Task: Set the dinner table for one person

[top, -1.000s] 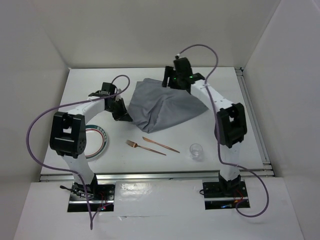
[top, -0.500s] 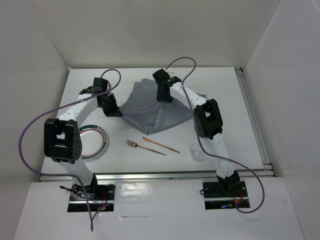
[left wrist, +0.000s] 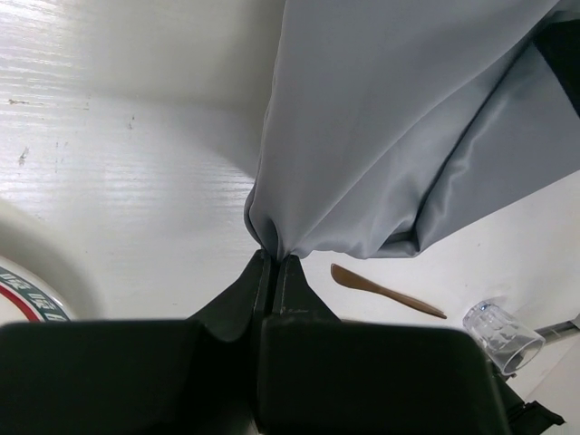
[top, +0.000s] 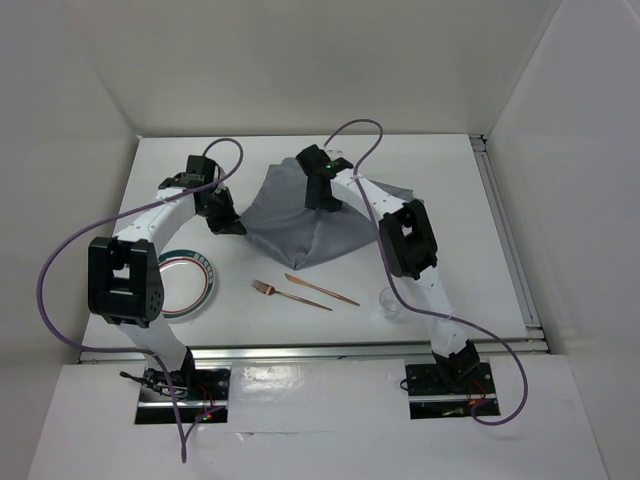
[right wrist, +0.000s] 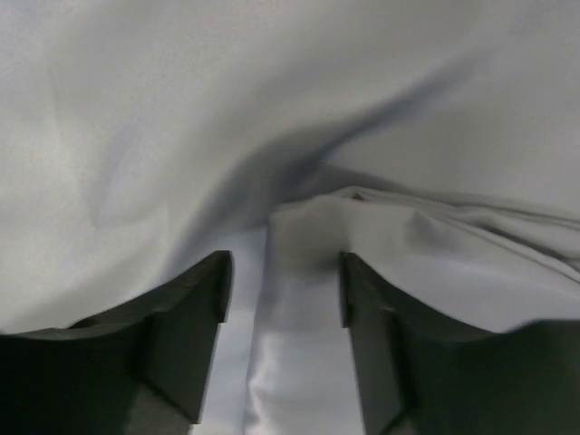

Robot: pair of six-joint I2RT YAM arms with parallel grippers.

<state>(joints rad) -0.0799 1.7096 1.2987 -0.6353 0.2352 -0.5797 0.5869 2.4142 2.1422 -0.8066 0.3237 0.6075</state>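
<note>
A grey cloth lies rumpled on the white dinner table, at its middle back. My left gripper is shut on the cloth's left corner, seen pinched in the left wrist view. My right gripper is open above the cloth's middle; in the right wrist view a fold of cloth lies between its jaws. A plate with a striped rim sits at the front left, partly under the left arm. A copper fork, a copper knife and a clear glass lie near the front.
White walls enclose the table on three sides. A metal rail runs along the right and front edges. Purple cables loop over both arms. In the left wrist view the knife and glass show beyond the cloth.
My right arm swung left and lowered over the cloth's middle. My left gripper moved a little left and back, still holding the cloth corner.
</note>
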